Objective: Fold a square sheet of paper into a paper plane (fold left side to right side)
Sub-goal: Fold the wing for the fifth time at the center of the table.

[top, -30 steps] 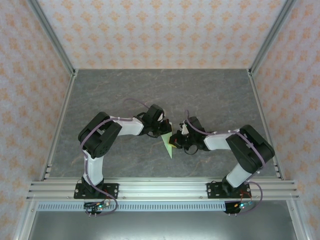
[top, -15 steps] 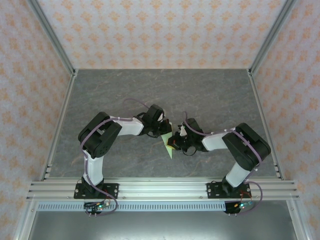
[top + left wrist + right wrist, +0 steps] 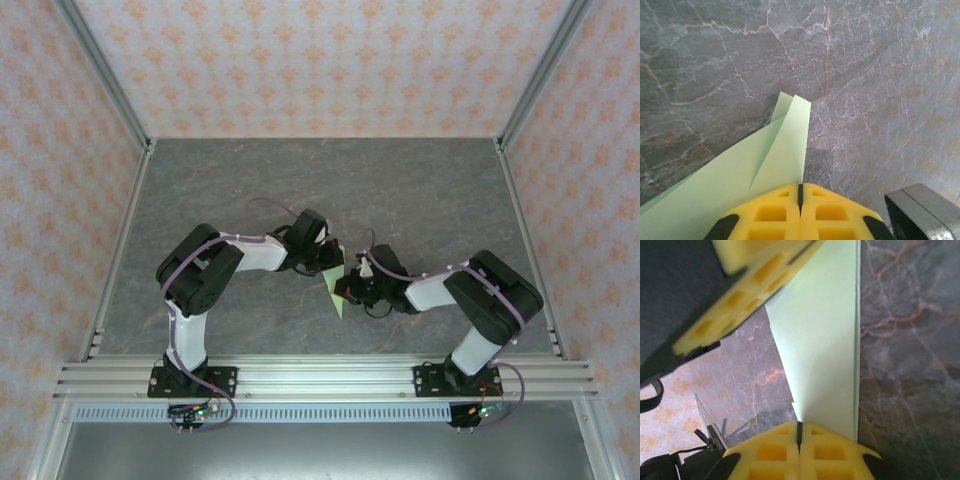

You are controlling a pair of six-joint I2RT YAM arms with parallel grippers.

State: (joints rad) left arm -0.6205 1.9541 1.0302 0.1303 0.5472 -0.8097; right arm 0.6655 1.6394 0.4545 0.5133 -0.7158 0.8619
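left fingers [image 3: 788, 212] pressed together, tips on the folded paper [image 3: 765, 165] | right fingers [image 3: 788, 452] likewise closed, also on the paper | likely flattening a crease against the worktop [image 3: 880, 75]

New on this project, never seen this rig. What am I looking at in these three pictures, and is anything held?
Two black-and-white robot arms are bolted at the near edge of a grey marble-patterned table. The overhead picture looks down from above and behind them, with the left arm on the left. The other two pictures come from a camera on each wrist, looking along that arm's own yellow fingers. On the table lies a thin pale green sheet of paper, already folded into a narrow pointed shape with overlapping layers. The left gripper and the right gripper are both shut, and their tips meet the paper from opposite sides. I cannot tell whether they pinch it or just press it onto the table.
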